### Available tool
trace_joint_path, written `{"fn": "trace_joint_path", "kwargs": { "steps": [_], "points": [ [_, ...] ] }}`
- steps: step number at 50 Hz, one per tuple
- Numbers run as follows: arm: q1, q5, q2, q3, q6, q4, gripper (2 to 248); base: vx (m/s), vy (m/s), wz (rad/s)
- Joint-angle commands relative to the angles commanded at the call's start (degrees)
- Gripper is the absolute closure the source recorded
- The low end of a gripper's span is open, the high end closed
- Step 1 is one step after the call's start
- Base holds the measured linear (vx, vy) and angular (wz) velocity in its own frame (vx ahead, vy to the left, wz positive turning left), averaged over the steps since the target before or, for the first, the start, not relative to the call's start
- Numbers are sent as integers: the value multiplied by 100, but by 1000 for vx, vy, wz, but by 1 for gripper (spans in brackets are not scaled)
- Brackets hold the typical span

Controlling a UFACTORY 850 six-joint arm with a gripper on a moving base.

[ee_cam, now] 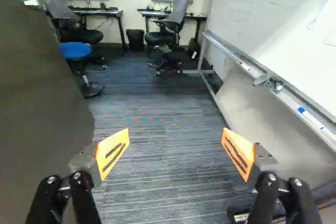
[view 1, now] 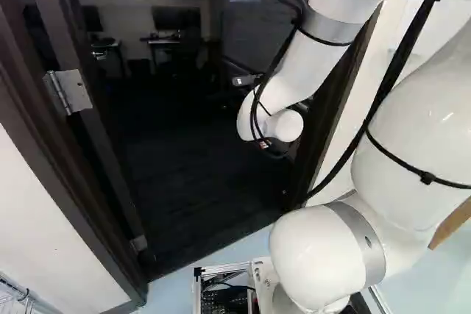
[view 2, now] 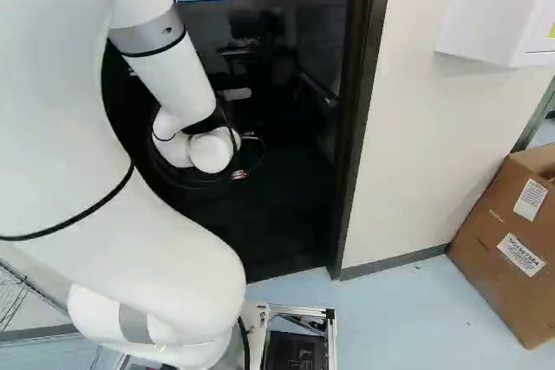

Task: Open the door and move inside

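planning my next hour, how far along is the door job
Opening looks done: the door stands open. In hand is moving inside: the arm reaches through the doorway, its gripper open and empty over the dark carpet. Left, it seems: driving in, as the base sits on the pale floor outside the door frame.

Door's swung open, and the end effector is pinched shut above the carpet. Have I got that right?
Not quite: the end effector is open, its two fingers wide apart in the wrist view. The door is indeed open, and the carpet lies below.
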Motion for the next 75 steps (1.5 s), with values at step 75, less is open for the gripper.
{"fn": "trace_joint_path", "kwargs": {
  "steps": [75],
  "points": [
    [-661, 0, 710, 665, 0, 0, 3, 0, -1, -7]
  ]
}}
